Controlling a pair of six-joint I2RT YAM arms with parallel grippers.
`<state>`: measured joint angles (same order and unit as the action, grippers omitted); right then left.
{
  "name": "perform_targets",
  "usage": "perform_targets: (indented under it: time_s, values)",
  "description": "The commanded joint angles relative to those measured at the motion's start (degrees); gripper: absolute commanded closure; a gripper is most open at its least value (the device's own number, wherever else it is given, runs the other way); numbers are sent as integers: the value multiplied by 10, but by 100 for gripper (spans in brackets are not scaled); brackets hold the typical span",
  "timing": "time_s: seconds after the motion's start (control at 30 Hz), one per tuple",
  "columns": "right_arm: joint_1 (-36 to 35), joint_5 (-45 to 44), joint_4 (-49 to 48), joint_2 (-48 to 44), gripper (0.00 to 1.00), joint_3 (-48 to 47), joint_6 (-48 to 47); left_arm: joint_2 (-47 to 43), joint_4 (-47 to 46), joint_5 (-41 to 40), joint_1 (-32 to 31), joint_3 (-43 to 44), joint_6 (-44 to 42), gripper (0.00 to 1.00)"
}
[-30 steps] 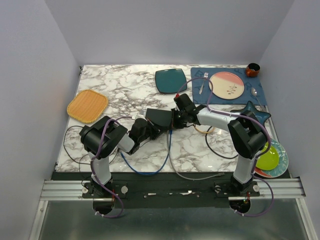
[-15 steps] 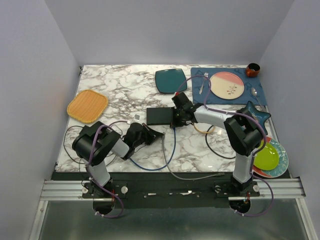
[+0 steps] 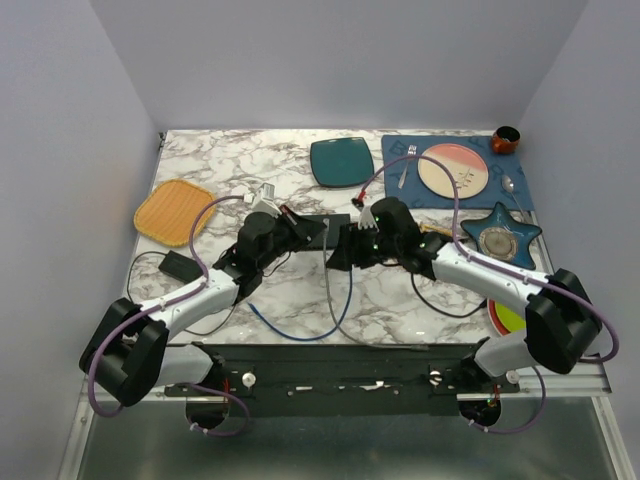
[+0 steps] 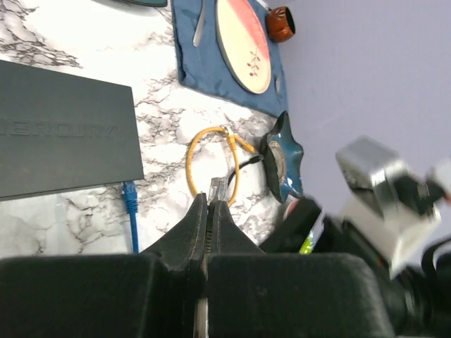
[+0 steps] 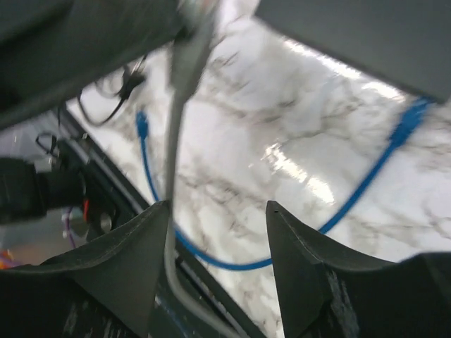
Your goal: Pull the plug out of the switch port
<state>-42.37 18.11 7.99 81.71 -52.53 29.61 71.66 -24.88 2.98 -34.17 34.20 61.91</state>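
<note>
The switch (image 4: pixel 63 134) is a flat black box on the marble; in the top view it (image 3: pixel 338 219) lies between the two grippers. My left gripper (image 4: pixel 209 201) is shut on a clear plug (image 4: pixel 217 187) whose tip sticks out past the fingertips, away from the switch. Its grey cable (image 3: pixel 328 290) hangs toward the front edge. A blue plug (image 4: pixel 129 191) sits at the switch's near edge. My right gripper (image 5: pixel 215 208) is open with nothing between its fingers; the grey cable (image 5: pixel 173 141) runs beside its left finger (image 5: pixel 141 239).
A blue cable (image 3: pixel 300 335) loops on the marble in front. A yellow cable loop (image 4: pixel 211 162) and star dish (image 3: pixel 500 238) lie right of the switch. Behind are a teal plate (image 3: pixel 340 160), a placemat (image 3: pixel 400 190) with a pink plate (image 3: pixel 452 170), and an orange mat (image 3: pixel 175 212) far left.
The right gripper has opened and risen at the switch's right end. Both arms have stretched out higher over the table. The left gripper, still shut, has moved from the front up beside the switch.
</note>
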Motion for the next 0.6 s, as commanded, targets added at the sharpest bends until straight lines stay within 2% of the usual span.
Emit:
perform_targets:
  time_s: [0.0, 0.23, 0.33, 0.4, 0.43, 0.47, 0.53, 0.57]
  values:
    - [-53, 47, -36, -28, 33, 37, -26, -12, 91, -25, 3, 25, -47, 100]
    - [-92, 18, -75, -37, 33, 88, 6, -31, 116, -25, 3, 32, -51, 100]
    - [-107, 4, -75, -15, 37, 88, 15, -42, 116, -25, 3, 27, -46, 100]
    - [-110, 6, -90, 1, 43, 87, 25, -52, 118, -25, 3, 23, -45, 100]
    - [-114, 7, -94, 12, 55, 87, 28, -56, 118, -25, 3, 21, -45, 100]
    - [-115, 8, -99, 16, 61, 88, 36, -62, 119, -25, 3, 18, -45, 100]
    - [-117, 18, -114, 21, 70, 87, 41, -71, 119, -25, 3, 10, -41, 100]
    - [-119, 21, -116, 23, 71, 84, 41, -73, 119, -25, 3, 6, -39, 100]
